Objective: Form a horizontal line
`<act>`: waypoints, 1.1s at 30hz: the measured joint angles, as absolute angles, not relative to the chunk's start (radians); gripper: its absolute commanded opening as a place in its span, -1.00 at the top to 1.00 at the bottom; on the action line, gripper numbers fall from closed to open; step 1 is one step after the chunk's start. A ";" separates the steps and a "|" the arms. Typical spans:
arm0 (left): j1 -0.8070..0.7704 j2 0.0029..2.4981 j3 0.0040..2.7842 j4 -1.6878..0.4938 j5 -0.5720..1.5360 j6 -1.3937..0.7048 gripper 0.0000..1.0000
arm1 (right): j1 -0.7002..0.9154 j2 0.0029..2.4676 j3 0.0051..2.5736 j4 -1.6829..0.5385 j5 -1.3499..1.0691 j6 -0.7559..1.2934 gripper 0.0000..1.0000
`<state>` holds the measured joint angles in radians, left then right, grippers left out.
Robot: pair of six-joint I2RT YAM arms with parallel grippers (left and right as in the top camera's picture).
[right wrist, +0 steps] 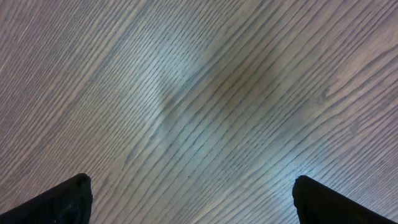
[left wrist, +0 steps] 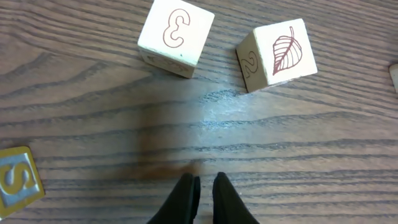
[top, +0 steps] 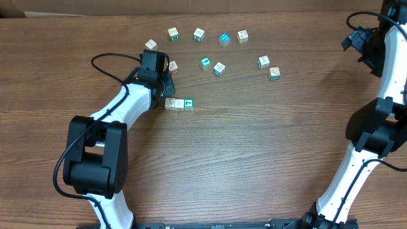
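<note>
Left side: your left gripper (left wrist: 205,194) has its black fingers (left wrist: 185,199) pressed together just over the brown wood-grain table (top: 254,159), nothing pinched. Ahead of the tips in the wrist view stand a pale wooden cube marked 3 (left wrist: 176,36) and, near it but apart, a pale wooden cube with a leaf face (left wrist: 278,55), turned at an angle. A yellow-rimmed cube marked S (left wrist: 18,182) sits off at the lower left edge.

Overhead: the short straight row of small wooden letter cubes (top: 179,104) lies just beside your left wrist. Three cubes show, touching edge to edge: two pale, then a teal-green one at the end away from the arm. The loose white, teal and blue cubes (top: 219,68) lie scattered beyond it.

Right side: your right gripper (right wrist: 196,205) is spread wide over bare table, well apart from all the cubes.
</note>
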<state>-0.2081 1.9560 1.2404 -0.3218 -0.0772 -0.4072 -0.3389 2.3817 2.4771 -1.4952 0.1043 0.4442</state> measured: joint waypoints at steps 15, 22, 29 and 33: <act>-0.208 1.956 1.240 -0.337 0.009 -0.407 0.90 | -0.339 2.382 2.477 -1.496 0.105 0.444 -1.00; -0.208 1.956 1.240 -0.352 0.017 -0.407 0.91 | -0.339 2.382 2.477 -1.496 0.104 0.444 -1.00; -0.208 1.956 1.239 -0.375 0.043 -0.407 0.91 | -0.339 2.382 2.477 -1.496 0.104 0.444 -1.00; -0.208 1.956 1.239 -0.383 0.050 -0.407 0.91 | -0.339 2.382 2.477 -1.496 0.104 0.444 -1.00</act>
<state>-0.2081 1.9560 1.2388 -0.3828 0.0498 -0.4068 -0.3389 2.3817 2.4771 -1.4956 0.1043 0.4438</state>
